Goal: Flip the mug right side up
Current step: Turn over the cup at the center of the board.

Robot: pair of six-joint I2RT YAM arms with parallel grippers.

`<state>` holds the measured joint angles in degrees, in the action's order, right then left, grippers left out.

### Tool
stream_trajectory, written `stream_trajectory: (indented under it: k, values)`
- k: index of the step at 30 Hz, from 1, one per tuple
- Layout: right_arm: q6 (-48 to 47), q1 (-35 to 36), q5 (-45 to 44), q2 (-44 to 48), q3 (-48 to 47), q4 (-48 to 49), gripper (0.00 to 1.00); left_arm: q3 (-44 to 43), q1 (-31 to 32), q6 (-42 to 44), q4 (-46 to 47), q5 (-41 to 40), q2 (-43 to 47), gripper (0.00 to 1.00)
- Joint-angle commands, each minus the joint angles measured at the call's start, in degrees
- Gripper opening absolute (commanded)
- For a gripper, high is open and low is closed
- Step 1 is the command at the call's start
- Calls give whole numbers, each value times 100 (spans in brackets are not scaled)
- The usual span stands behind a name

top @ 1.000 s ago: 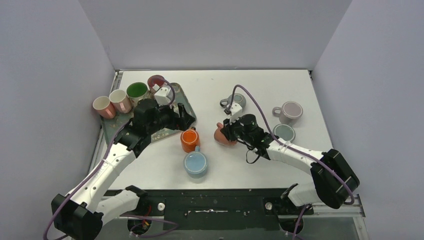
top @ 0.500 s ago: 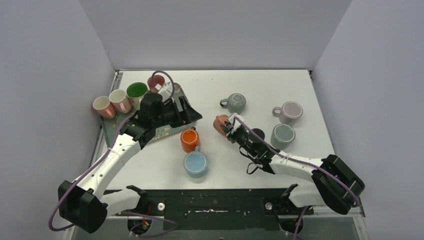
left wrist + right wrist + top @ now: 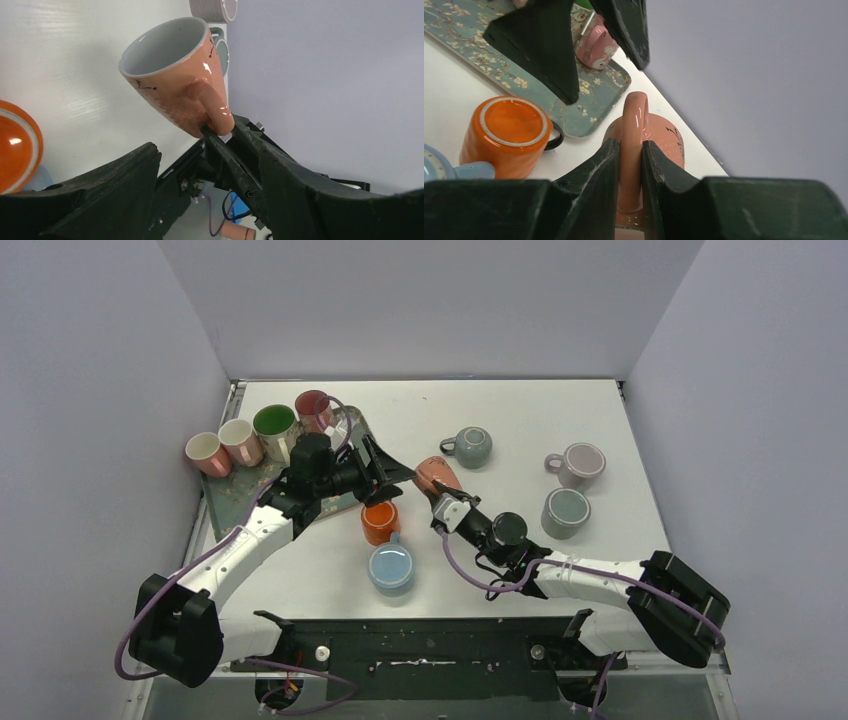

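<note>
The right tool [image 3: 630, 150] pinches the mug [image 3: 172, 85] by its handle, off the surface [image 3: 530, 410]. The mug's axis is tilted, mouth toward the left tool [image 3: 386, 468], which gapes empty.

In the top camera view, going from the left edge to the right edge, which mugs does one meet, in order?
pink mug → cream mug → green mug → dark red mug → orange mug → light blue mug → peach mug → grey mug → second grey mug → lilac mug
</note>
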<state>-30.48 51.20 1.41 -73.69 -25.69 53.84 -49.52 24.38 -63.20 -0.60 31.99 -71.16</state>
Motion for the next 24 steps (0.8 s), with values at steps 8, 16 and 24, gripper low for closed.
stream_trajectory:
  k: [8, 16, 24]
  values:
    - [-1399, 777, -574, 133, -314, 932, 0, 283, -4, -820, 911, 607, 30, 70]
    - [-1919, 1044, -751, 92, -334, 927, 0, 357, 4, -1037, 956, 649, 15, 63]
    - [-2125, 1117, -789, 33, -377, 848, 0, 723, 109, -1685, 1708, 713, -48, 51]
